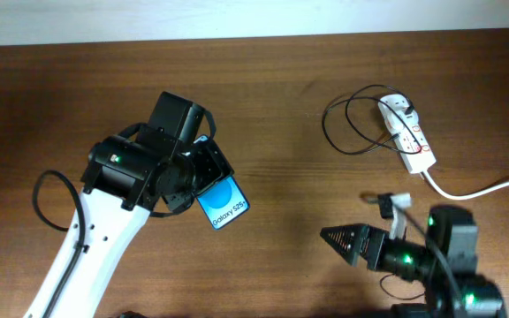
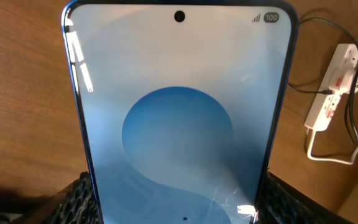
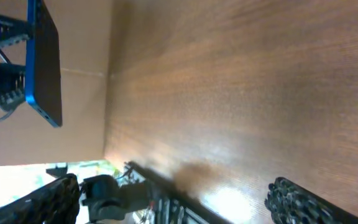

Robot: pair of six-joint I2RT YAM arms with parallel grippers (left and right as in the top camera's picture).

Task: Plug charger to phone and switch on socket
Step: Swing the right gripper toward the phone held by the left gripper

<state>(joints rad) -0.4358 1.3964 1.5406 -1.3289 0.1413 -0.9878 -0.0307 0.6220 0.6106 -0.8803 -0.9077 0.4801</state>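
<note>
My left gripper (image 1: 200, 184) is shut on the phone (image 1: 224, 205), holding it above the table left of centre. Its blue screen reads "Galaxy S25". In the left wrist view the phone (image 2: 179, 118) fills the frame, between the two fingers (image 2: 179, 214). The white socket strip (image 1: 406, 132) lies at the far right and also shows in the left wrist view (image 2: 331, 93). The charger's thin black cable (image 1: 347, 124) loops to the left of the strip; its white plug head sits in the strip's far end. My right gripper (image 1: 336, 238) is open and empty near the front edge. The right wrist view shows the phone (image 3: 45, 62) edge-on.
The strip's thick white cord (image 1: 493, 185) runs off to the right edge. A black robot cable (image 1: 47, 199) loops beside my left arm. Brown wooden table (image 1: 307, 62) all around; a pale wall runs along the far edge.
</note>
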